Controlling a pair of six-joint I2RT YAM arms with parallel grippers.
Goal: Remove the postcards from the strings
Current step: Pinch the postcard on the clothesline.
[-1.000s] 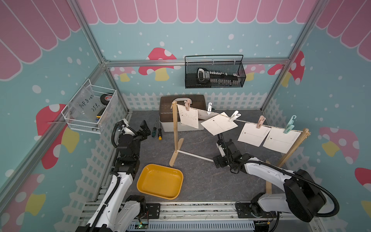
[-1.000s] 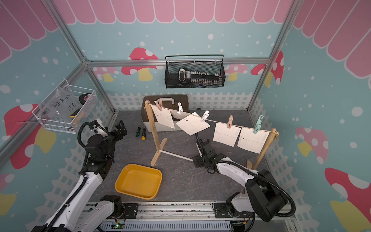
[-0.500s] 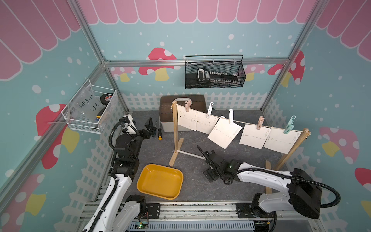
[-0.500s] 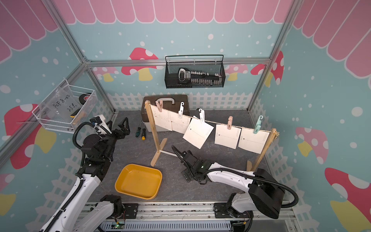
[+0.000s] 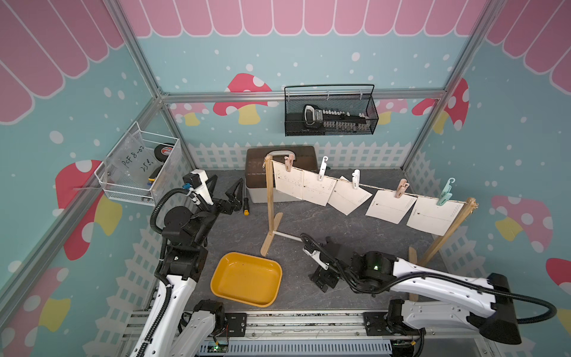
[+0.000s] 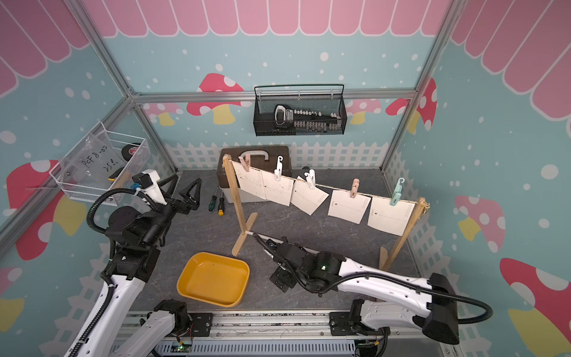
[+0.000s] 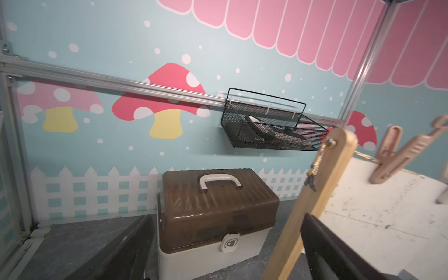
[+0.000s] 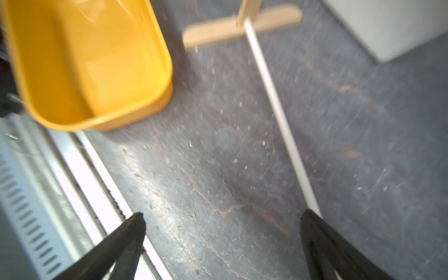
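Several cream postcards (image 5: 389,205) hang side by side from the strings (image 5: 380,187), a twine between two wooden posts (image 5: 270,201), each held by a pastel peg (image 5: 401,188). The third card (image 5: 349,197) hangs tilted. My left gripper (image 5: 227,191) is open in the air just left of the left post, near the leftmost card (image 7: 375,206); nothing is between its fingers (image 7: 135,240). My right gripper (image 5: 318,261) is open and low over the floor in front of the rack, beside the white rod (image 8: 276,104), holding nothing.
A yellow tray (image 5: 247,278) sits at the front left of the rack. A brown-lidded box (image 5: 256,173) stands behind the left post, with screwdrivers (image 5: 246,204) beside it. A black wire basket (image 5: 330,114) hangs on the back wall, a white one (image 5: 139,167) on the left wall.
My right gripper has risen from under the third card and pulled back toward the front; the lifted cards have swung back down. My left gripper has moved toward the left post.
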